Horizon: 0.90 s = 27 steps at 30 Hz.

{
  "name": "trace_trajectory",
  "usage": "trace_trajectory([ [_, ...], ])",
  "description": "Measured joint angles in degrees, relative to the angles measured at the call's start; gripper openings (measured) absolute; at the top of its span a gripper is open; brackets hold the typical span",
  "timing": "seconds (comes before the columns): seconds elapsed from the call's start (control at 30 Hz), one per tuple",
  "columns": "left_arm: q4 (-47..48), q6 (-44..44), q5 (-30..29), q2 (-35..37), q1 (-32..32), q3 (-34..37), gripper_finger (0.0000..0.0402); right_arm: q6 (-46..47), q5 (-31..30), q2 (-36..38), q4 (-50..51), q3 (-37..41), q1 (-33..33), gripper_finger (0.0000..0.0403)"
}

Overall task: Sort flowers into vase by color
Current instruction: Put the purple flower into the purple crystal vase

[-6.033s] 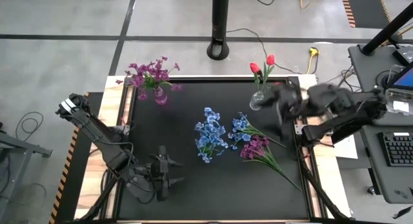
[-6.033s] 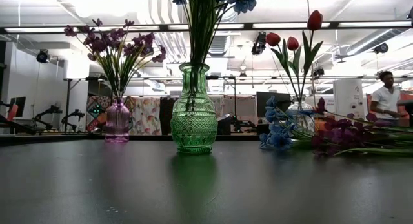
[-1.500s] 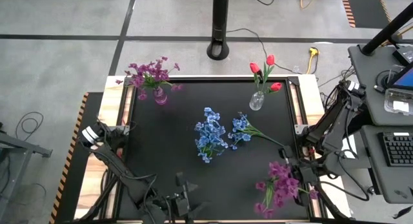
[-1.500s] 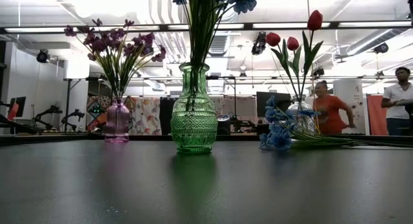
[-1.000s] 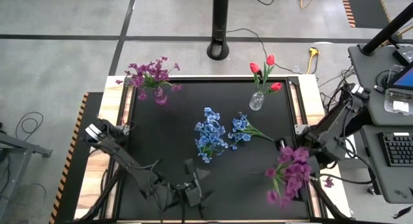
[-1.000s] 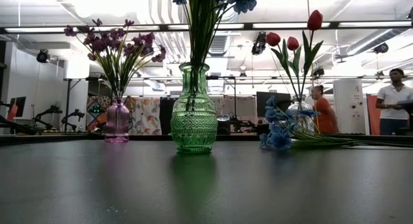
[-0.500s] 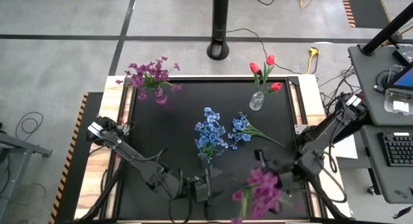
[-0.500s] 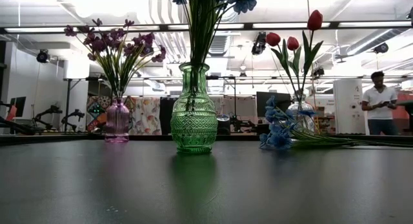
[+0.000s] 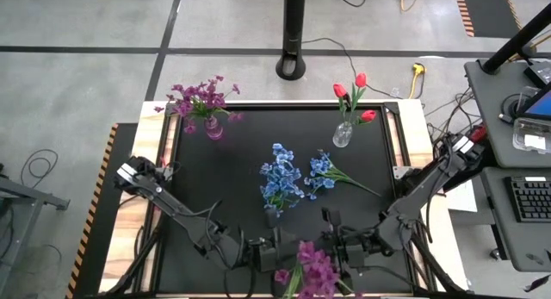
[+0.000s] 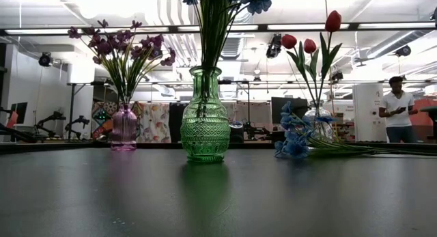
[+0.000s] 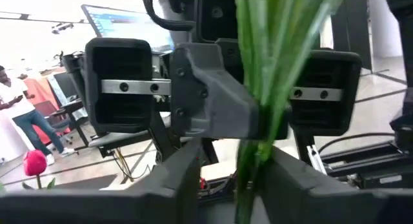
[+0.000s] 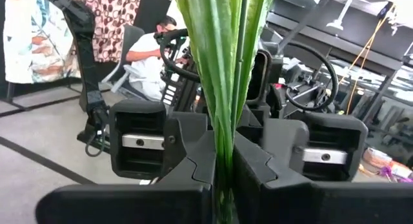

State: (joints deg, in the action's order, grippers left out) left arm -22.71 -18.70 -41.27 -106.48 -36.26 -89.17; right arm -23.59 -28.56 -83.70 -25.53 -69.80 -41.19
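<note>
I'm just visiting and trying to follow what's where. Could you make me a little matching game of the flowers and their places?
Flowers:
1. red tulips
2. purple bunch
3. loose blue sprig
4. purple flowers

Places:
A. lying flat on the black mat
B. in the pink vase
C. in the clear vase
D. held between the two grippers

Pairs: 1-C, 2-D, 3-A, 4-B
</note>
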Motion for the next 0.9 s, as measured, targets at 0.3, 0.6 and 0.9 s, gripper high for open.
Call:
trace_trajectory([
  [0.3, 0.70, 0.78, -0.39, 0.00, -0.56, 0.00, 0.0013, 6.84, -0.01, 2.54, 4.59, 0.08, -0.02, 0.0092],
  [0.6, 9.17, 2.81, -11.93, 3.00, -1.56, 0.09, 0.0006, 8.35, -5.98, 7.73, 10.66, 0.04, -1.10, 0.0196],
  [0.9, 22.83, 4.25, -13.93, 13.40, -3.12, 0.09, 0.0005, 15.00, -10.63, 14.16, 23.95, -0.01, -1.16, 0.0236],
])
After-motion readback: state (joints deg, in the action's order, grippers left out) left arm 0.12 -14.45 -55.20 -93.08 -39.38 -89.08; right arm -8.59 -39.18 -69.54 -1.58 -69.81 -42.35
